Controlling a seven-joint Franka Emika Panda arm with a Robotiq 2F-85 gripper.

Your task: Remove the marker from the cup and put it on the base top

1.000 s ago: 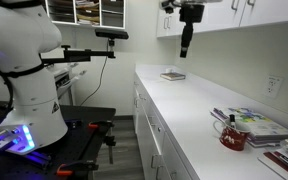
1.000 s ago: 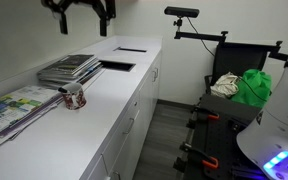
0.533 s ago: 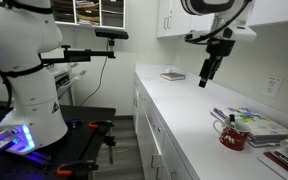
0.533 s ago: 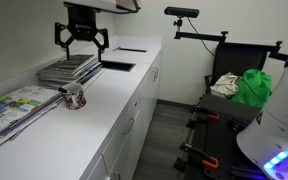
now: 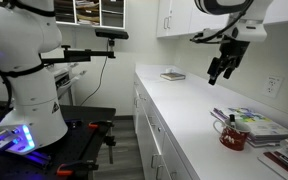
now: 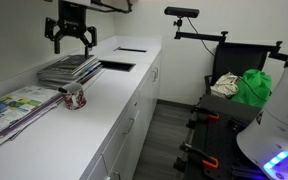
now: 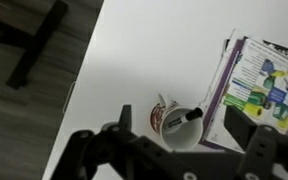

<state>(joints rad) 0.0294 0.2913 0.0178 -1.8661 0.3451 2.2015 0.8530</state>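
- Where the desk (image 6: 124, 105) is running closest to the camera in an exterior view, a loose spread of colourful magazines (image 6: 19, 105) is lying flat on it.
- Just beside the edge of that spread, the cup (image 6: 75, 98) is standing upright on the desk, dark red with a pale mark on its side.
- The marker (image 7: 193, 114) is sitting inside the cup in the wrist view, its dark shaft leaning on the rim toward the magazines; it is too small to make out in this exterior view.
- Farther along, a neater stack of magazines (image 6: 69, 68) is resting on the wall side of the desk.
- The hand (image 6: 72, 44) is hovering in the air over the desk, well above the cup, its jaws standing wide apart, released and grasping nothing.
- In the wrist view its two dark fingers (image 7: 246, 130) are framing the cup from above without touching it.
- Beyond the hand, a flat black tray (image 6: 117, 66) is lying on the desk, and another flat dark item (image 6: 130, 49) is lying near the far end.
- Past the desk's end, a black camera (image 6: 181, 13) is sitting on a stand arm.
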